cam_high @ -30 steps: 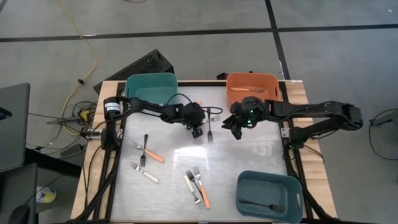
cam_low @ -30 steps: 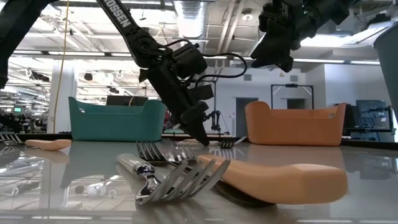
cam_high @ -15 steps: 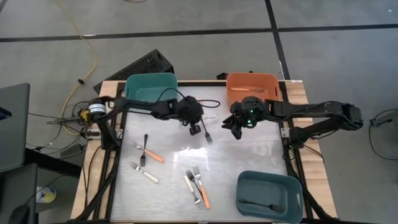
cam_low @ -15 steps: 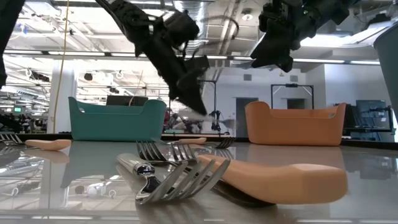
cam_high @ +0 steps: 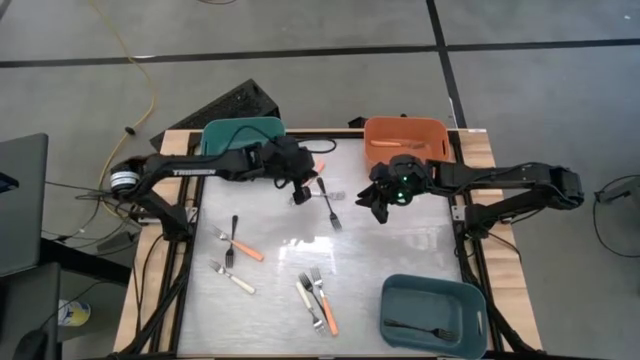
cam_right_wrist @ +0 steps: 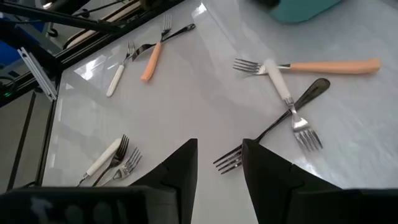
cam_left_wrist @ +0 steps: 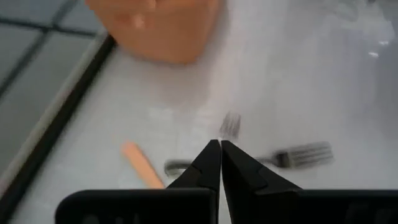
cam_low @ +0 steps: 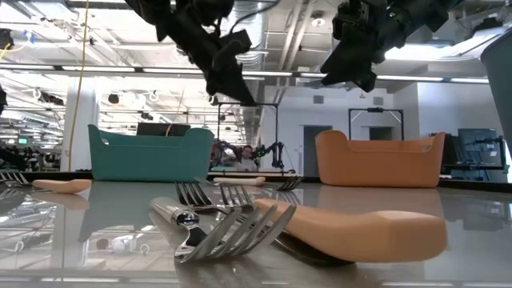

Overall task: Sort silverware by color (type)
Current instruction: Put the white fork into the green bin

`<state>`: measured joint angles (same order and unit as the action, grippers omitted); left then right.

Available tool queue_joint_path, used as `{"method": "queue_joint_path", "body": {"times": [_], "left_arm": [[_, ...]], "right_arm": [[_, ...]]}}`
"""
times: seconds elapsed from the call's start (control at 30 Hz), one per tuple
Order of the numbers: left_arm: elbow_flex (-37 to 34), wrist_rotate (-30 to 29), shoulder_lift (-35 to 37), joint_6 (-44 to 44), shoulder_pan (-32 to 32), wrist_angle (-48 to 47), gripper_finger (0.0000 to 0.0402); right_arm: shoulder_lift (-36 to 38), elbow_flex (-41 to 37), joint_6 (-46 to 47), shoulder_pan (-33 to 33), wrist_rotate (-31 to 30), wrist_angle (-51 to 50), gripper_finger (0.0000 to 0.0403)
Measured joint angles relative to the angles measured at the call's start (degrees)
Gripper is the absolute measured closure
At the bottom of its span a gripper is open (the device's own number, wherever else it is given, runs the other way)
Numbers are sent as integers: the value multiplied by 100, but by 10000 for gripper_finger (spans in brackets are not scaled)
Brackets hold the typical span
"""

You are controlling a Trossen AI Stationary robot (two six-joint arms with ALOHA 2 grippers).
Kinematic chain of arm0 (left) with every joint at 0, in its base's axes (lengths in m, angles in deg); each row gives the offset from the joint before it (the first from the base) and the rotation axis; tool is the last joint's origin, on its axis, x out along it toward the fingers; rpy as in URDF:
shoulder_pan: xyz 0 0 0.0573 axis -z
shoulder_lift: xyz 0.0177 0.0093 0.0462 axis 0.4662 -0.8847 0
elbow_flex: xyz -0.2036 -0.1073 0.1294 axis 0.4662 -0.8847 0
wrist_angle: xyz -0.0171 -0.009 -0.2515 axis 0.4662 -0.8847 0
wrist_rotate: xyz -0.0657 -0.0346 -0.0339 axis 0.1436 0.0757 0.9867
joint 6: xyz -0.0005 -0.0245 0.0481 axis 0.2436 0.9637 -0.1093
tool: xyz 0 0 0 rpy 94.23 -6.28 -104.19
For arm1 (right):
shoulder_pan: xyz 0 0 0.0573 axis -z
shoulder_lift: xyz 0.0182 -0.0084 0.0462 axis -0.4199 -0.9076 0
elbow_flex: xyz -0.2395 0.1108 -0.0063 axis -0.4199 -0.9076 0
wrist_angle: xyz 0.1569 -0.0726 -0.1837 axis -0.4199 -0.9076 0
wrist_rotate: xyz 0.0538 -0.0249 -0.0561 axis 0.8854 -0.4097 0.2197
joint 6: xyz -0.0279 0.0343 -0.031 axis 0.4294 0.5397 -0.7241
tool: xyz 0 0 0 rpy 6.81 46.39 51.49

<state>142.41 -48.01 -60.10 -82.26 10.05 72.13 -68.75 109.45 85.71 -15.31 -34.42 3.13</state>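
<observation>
My left gripper (cam_high: 297,190) hangs above the pale metal table (cam_high: 400,255), just off the teal plastic bin (cam_high: 237,135) at the table's far left corner. Its two dark fingers (cam_left_wrist: 211,163) are pressed together with nothing between them. Just beside its tips, toward my right arm, an all-metal fork (cam_high: 328,205) lies flat on the table.

My right gripper (cam_high: 383,203) hovers close in front of the orange plastic bin (cam_high: 405,132), fingers (cam_right_wrist: 179,167) parted and holding nothing. An orange-handled piece (cam_high: 388,141) lies inside that bin.

Nearer than my left gripper, on its own side of the table, lie a dark fork crossing an orange-handled fork (cam_high: 243,247) and, beyond them toward the near edge, a cream-handled fork (cam_high: 232,278). Toward the middle of the near edge, a cream-handled fork (cam_high: 308,302) and an orange-handled fork (cam_high: 324,303) lie side by side — touching or nearly so, I cannot tell which.

Near my right arm's side, at the near corner, a dark blue-grey plastic bin (cam_high: 434,292) holds one dark fork (cam_high: 418,328).
</observation>
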Motion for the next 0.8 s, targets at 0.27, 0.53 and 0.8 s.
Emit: {"method": "queue_joint_path", "body": {"times": [0.27, 0.53, 0.8], "left_arm": [[-4, 337, -1093, -720, 174, 241, 347], [253, 424, -1985, -399, 212, 1220, 232], [992, 149, -2803, -316, 162, 1302, 192]], "right_arm": [[-9, 0, 135, 83, -4, 3, 255], [-9, 0, 201, -5, 5, -122, 255], [-9, 0, 199, -44, 129, -216, 255]]}}
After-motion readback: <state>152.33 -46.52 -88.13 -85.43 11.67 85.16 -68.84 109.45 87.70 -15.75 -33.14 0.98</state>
